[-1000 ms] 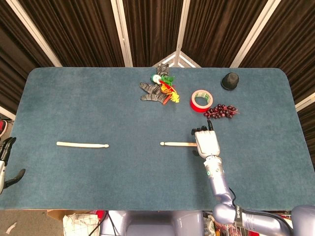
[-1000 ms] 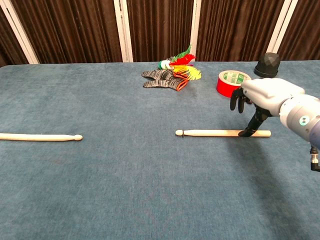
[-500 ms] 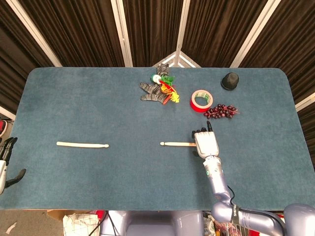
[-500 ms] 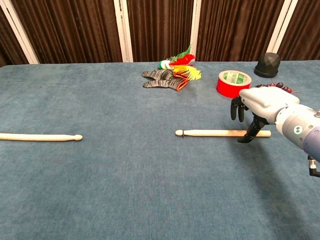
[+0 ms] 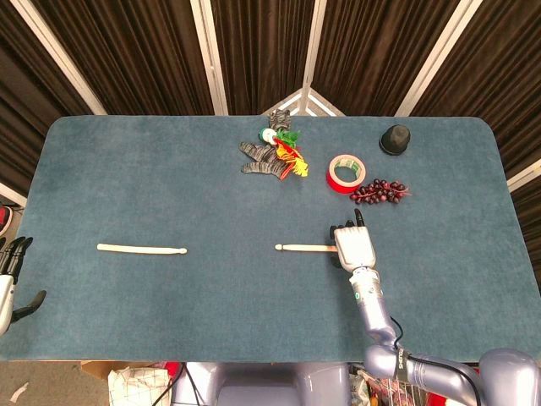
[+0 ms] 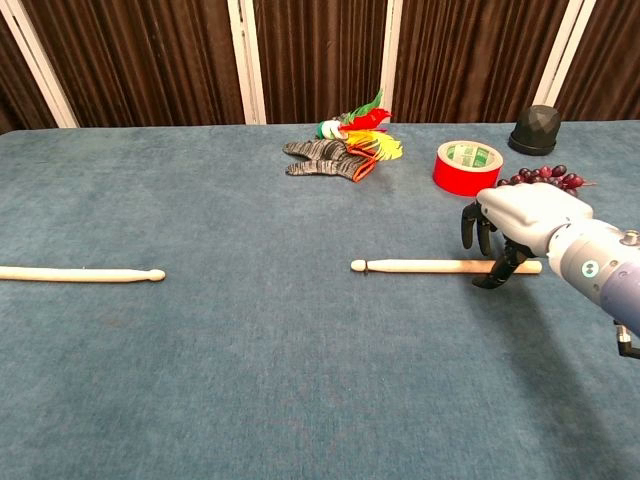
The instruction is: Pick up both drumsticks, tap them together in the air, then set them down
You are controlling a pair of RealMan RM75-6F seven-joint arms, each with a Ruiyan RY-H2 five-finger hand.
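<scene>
Two pale wooden drumsticks lie flat on the blue table. One drumstick (image 5: pixel 141 249) (image 6: pixel 80 274) sits at the left, with nothing near it. The other drumstick (image 5: pixel 304 248) (image 6: pixel 430 266) lies right of centre, its butt end under my right hand (image 5: pixel 353 244) (image 6: pixel 525 212). That hand hovers palm down over the butt end, fingers (image 6: pixel 470 228) hanging on the far side and the thumb (image 6: pixel 497 270) down at the near side, not closed around the stick. My left hand (image 5: pixel 10 277) shows only in the head view, off the table's left edge, fingers spread and empty.
At the back of the table are a red tape roll (image 5: pixel 345 172) (image 6: pixel 467 165), a bunch of dark grapes (image 5: pixel 380 190) (image 6: pixel 545 176) just beyond my right hand, a black knob (image 5: pixel 396 139) (image 6: pixel 535 130), and striped gloves with a colourful toy (image 5: pixel 272 154) (image 6: pixel 340 150).
My right hand has sunk lower over the butt of the right drumstick, thumb nearing the table. The left hand has hardly moved at the table's edge. Neither drumstick has moved.
</scene>
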